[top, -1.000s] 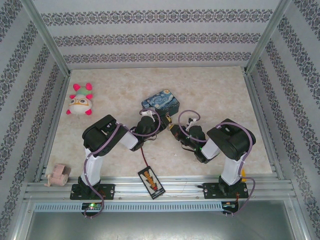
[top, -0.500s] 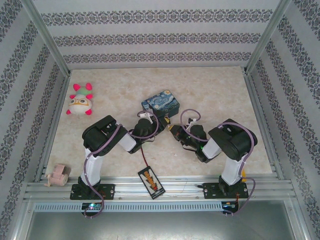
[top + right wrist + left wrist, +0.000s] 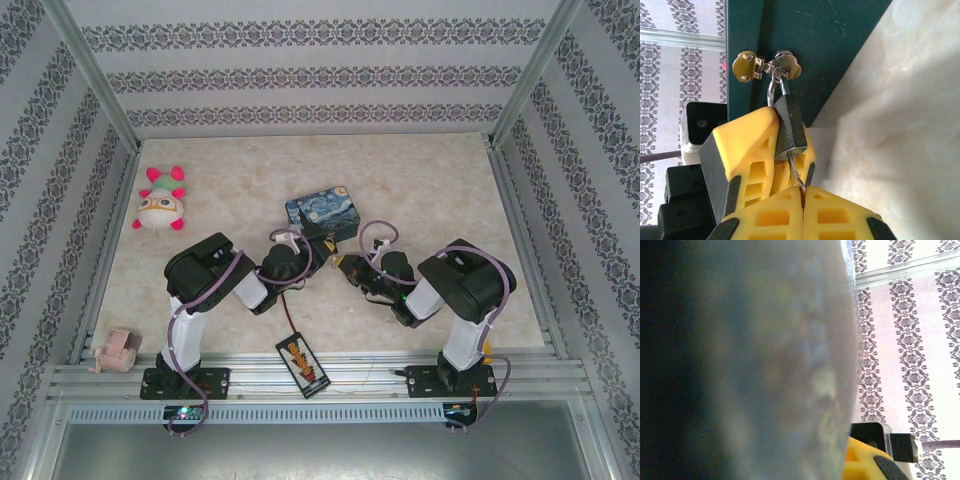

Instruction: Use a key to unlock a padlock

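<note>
Right wrist: R fingers [image 3: 835, 212] pinch key [image 3: 794, 172], L fingers [image 3: 745, 150] clamp padlock [image 3: 790, 125].

Beige marbled tabletop [image 3: 430, 185], boxed at 9, 12 and 3 o'clock by walls [image 3: 320, 70] papered white with grey damask bands — aluminium posts [image 3: 95, 80] at the far corners, a metal rail [image 3: 540, 375] along 6 o'clock. Light is even.

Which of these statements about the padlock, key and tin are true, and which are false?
1. The padlock hangs from the starry-night tin's clasp. True.
2. The key lies loose beside the tin. False: the right jaws pinch it, with its blade meeting the padlock's bottom end.
3. The left jaws stand wide open. False: they clamp the padlock's body.
4. A plush toy lies at the table's far left. True.
</note>
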Motion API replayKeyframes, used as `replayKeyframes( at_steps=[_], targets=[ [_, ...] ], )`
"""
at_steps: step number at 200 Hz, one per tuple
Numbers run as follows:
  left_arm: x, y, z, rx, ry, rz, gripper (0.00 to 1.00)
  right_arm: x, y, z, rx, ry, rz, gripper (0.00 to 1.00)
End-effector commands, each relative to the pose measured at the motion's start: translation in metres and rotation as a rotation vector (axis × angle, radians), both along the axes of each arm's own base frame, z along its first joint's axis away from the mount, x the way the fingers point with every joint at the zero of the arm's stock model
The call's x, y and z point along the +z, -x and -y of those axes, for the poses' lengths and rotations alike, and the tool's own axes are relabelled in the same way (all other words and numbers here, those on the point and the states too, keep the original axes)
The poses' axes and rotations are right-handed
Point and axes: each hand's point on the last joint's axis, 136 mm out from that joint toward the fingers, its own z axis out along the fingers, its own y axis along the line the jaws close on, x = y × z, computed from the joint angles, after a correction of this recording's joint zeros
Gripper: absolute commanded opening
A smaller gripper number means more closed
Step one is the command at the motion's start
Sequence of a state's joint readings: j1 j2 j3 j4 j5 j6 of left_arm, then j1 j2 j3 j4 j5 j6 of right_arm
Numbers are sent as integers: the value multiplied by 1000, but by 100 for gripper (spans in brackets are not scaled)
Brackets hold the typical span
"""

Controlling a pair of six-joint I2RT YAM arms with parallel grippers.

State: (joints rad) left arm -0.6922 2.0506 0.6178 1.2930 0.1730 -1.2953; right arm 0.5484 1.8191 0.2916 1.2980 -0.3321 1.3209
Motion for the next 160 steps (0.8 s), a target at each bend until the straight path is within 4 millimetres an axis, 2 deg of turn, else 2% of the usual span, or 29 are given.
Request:
replayKeyframes(
  at_steps=[1, 26, 90, 94, 105, 160],
  targets=[
    [-9, 28, 13, -112, 36, -49, 8, 41, -28, 12, -116, -16, 184, 0],
    [-9, 30, 18, -128, 49, -53, 9, 50, -30, 6, -101, -24, 212, 0],
    [-13, 32, 23, -132, 50, -64, 10, 44, -26, -3, -84, -22, 198, 0],
    [-14, 32, 23, -133, 50, -67, 10, 53, -32, -8, -80, -39, 218, 0],
    [-16, 32, 23, -131, 52, -72, 10, 58, -33, -11, -69, -50, 226, 0],
    [-15, 32, 24, -133, 69, -71, 12, 64, -36, -13, -73, -65, 235, 0]
  ],
)
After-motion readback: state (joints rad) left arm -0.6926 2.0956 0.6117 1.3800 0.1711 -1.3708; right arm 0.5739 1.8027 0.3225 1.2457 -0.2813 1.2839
